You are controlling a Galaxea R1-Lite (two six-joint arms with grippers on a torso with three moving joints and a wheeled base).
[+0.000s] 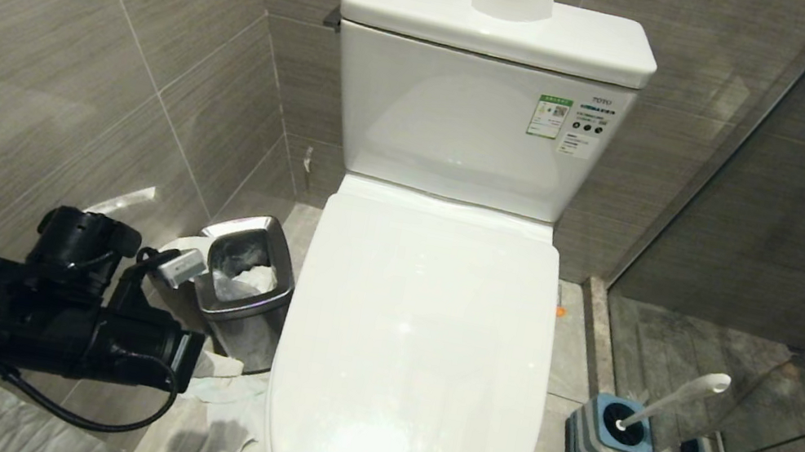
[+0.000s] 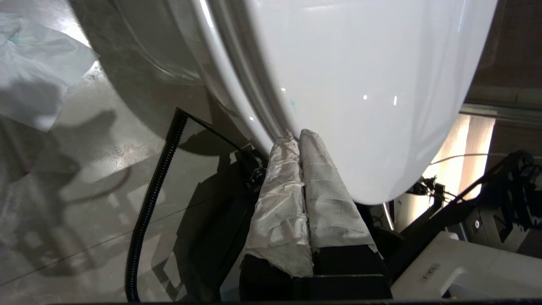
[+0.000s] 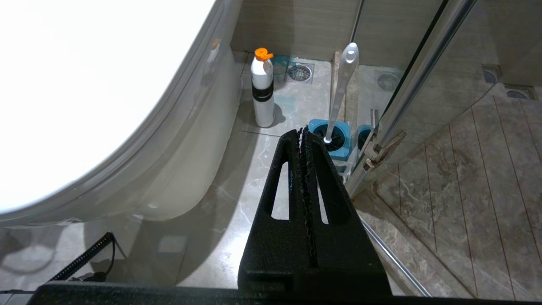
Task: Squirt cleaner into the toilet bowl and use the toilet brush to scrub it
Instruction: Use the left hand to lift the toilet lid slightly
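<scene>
The left gripper (image 2: 296,137), fingers pressed together and empty, is moving in the air left of the toilet, whose lid is down. Nothing looks done yet (no cleaner squirted): the toilet brush (image 1: 674,400) stands in its holder (image 1: 601,439) at right; the right gripper (image 3: 304,131) is closed, parked.
</scene>
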